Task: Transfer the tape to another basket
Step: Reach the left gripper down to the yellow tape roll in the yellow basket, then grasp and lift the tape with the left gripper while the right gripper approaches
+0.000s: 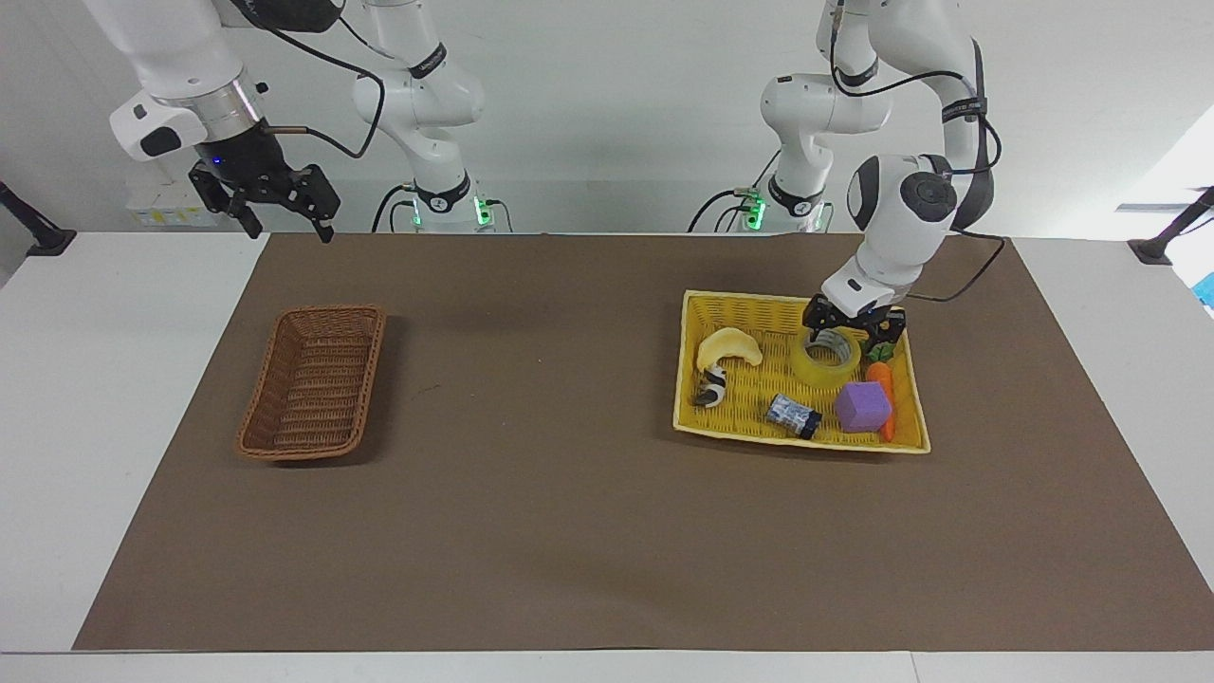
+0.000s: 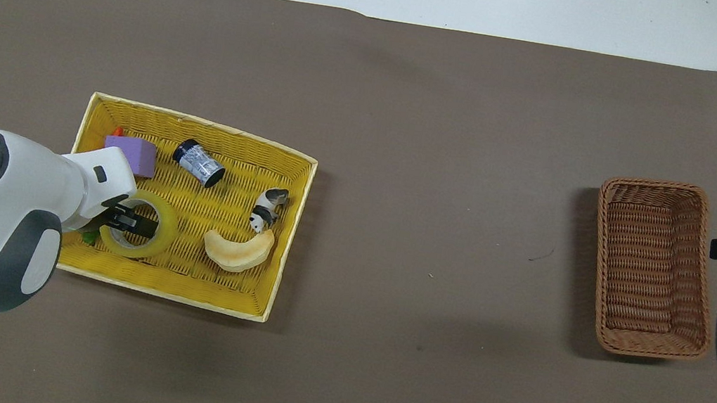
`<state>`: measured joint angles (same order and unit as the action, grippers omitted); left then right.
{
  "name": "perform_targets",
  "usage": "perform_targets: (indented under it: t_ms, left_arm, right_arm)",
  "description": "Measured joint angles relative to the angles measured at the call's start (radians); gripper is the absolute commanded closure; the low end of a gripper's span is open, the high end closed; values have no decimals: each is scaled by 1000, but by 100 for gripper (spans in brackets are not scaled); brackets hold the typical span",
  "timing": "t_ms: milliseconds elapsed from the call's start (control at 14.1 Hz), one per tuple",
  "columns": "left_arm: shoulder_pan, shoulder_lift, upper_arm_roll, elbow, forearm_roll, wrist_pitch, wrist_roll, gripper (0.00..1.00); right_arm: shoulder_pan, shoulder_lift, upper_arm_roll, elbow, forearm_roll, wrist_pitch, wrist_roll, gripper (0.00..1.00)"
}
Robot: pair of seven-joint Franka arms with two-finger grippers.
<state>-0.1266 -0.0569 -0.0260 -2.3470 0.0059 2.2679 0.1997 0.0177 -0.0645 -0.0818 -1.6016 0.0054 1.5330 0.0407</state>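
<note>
Two risks stand out to me from where I sit. My left gripper (image 1: pixel 852 330) hangs low over the tape (image 1: pixel 825 358) with its jaws spread and nothing held, one finger seemingly over the hollow core and the other outside the wall; whether it touches the roll I cannot tell. If I close off-centre, the smooth roll may squirt sideways into the carrot (image 1: pixel 882 379) or the purple block (image 1: pixel 862 406), both just beside it. If I descend too deep, a fingertip may catch in the weave of the yellow basket (image 1: pixel 792 305) and drag it along.

I see the tape lying flat in that yellow basket, toward the left arm's end of the desk (image 1: pixel 569 531), nearer to the robots than the purple block. It is a wide ring, translucent yellowish, with a pale grey core, glossy and probably slippery.

My right gripper (image 1: pixel 275 204) waits raised and released at the other end, near the empty brown basket (image 1: pixel 315 379), which sits well apart from the tape.
</note>
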Motion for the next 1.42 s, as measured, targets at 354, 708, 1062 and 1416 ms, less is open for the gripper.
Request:
perform_targets:
  t_ms: [354,708,1062,1416]
  left_arm:
    - [9,11,5,-80,0,116,32,66]
    - [9,15,4,-86,3,114,34,100]
    - [11,-2,6,99,3,-180,28,100]
    - [30,-34,10,323,3,-398,-69,100]
  right_arm:
    - [0,-1,0,-2,0,0,0,0]
    - [0,-1,0,-2,0,0,0,0]
    - [0,-1,0,-4,0,0,0,0]
    - [3,-10,3,-23,22,-1,0,0]
